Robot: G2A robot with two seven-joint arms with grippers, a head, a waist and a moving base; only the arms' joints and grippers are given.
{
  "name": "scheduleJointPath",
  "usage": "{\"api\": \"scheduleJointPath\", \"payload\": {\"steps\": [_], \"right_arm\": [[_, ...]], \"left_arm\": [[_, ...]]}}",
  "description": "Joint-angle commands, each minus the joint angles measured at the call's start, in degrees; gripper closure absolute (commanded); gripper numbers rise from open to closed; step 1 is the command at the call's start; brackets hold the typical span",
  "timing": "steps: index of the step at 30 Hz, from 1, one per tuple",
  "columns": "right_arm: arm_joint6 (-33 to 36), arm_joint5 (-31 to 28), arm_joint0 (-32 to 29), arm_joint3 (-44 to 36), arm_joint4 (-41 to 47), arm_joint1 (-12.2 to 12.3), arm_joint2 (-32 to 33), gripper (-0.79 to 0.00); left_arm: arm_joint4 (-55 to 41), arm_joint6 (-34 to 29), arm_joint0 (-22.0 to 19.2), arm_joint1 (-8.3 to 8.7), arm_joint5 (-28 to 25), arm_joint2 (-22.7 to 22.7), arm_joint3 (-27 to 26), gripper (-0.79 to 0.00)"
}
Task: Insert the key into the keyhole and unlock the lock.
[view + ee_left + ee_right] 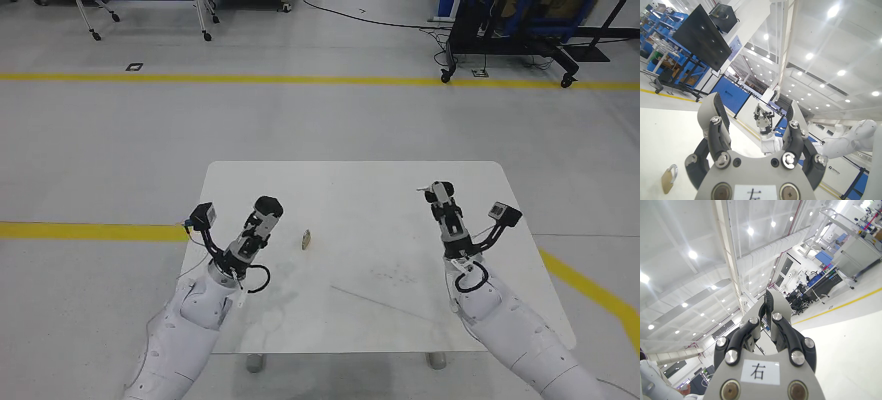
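The lock [306,238] lies on the white worktop [380,290] near the left hand [268,207] — spread wide; the right hand [437,190], well apart, is pressed together.

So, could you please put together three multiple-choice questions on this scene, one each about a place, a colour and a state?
1. Where is the padlock?
A. On the table, close to the left gripper
B. On the floor beside the table
C. On a blue shelf

2. What colour is the padlock's body?
A. Blue
B. Brass yellow
C. Black

3. How is the left gripper?
A. Shut on the padlock
B. Shut and empty
C. Open and empty

Answers:
1 A: the top view shows it on the white tabletop, just beside that gripper.
2 B: the left wrist view shows a tan-yellow body with a silver shackle.
3 C: the left wrist view shows the fingers spread wide with nothing between them.
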Motion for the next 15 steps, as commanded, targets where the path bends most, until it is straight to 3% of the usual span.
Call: {"api": "scheduleJointPath", "payload": {"steps": [1,9,13,15], "right_arm": [[3.26,0.16,0.03,-0.22,3.44,-0.27,-0.11,0.0],[3.88,-0.15,0.07,-0.3,4.32,-0.31,0.19,0.0],[5.85,2.09,-1.64,-3.03,4.52,-0.54,0.81,0.0],[6.77,3.11,-2.71,-4.5,3.84,-0.7,1.01,0.0]], "left_arm": [[-2.69,-2.38,-1.5,-0.27,0.0,2.4,0.62,-0.628],[-22.51,-16.45,-8.43,-1.63,3.48,12.56,5.29,-0.619],[-28.69,-22.47,-11.84,-2.25,6.1,15.2,7.97,-0.437],[-30.04,-23.73,-12.98,-2.64,7.36,16.16,8.67,-0.403]]}}
